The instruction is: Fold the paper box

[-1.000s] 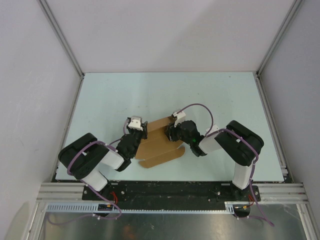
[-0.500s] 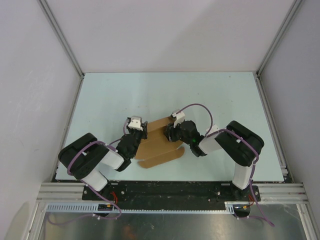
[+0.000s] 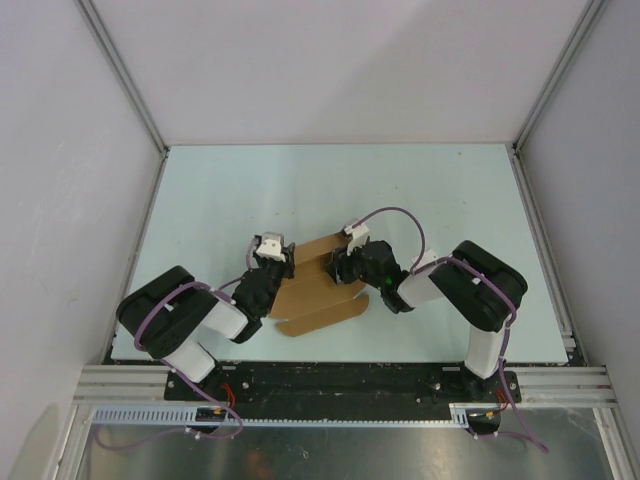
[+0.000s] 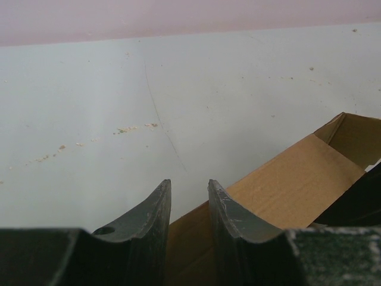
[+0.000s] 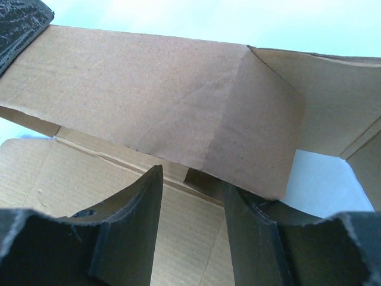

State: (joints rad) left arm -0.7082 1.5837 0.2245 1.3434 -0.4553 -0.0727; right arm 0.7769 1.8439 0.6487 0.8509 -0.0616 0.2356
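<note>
Between both jaws | paper box (image 3: 315, 297) | right jaws parted | left jaws: hold unclear

The far half of the table (image 3: 400, 190) lies open from the left wall (image 3: 60, 150) to the right wall (image 3: 600, 120), so a gripper could sweep there freely. Near the middle it is crowded. The box (image 3: 315, 300) sits between the left gripper (image 3: 274, 262) and the right gripper (image 3: 338, 266), with little gap between them. Its raised panel (image 5: 178, 113) stands across the right gripper's path. The arms (image 3: 180, 320) block both near corners.
</note>
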